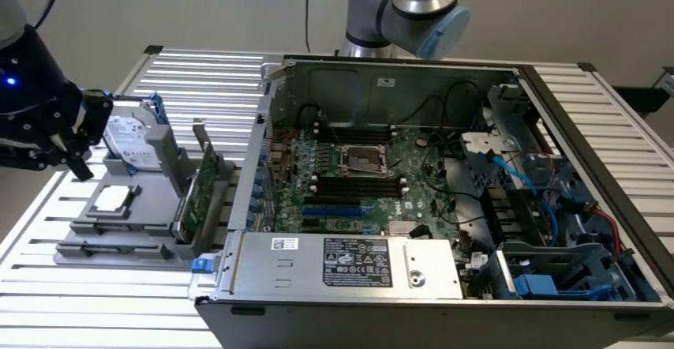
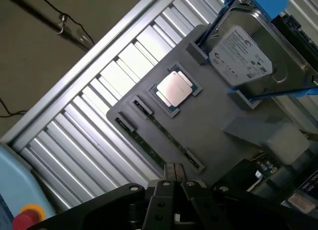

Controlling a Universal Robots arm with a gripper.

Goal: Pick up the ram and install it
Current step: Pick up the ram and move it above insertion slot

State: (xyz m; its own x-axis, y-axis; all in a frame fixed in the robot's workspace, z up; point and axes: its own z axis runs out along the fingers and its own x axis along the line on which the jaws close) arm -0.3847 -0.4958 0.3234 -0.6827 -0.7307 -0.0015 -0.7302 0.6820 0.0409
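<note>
In the exterior view the closed claw (image 1: 80,169) hangs by the gray tray (image 1: 132,232), on the exterior view's left of the open computer (image 1: 421,175) on a slatted metal table (image 1: 84,302), and in the wrist view the ram (image 2: 168,135) lies in the tray's slot just past the claw's tip, beside a silver chip (image 2: 174,88).

The tray (image 2: 218,106) lies on the table (image 2: 119,76). On it, the ram (image 2: 167,134) lies closest to the fingers (image 2: 170,173). The chip (image 2: 174,88) sits just past the ram, and the disk drive (image 2: 241,53) farther on. The computer box (image 1: 348,80) stands beyond the tray, well away from the fingers.
</note>
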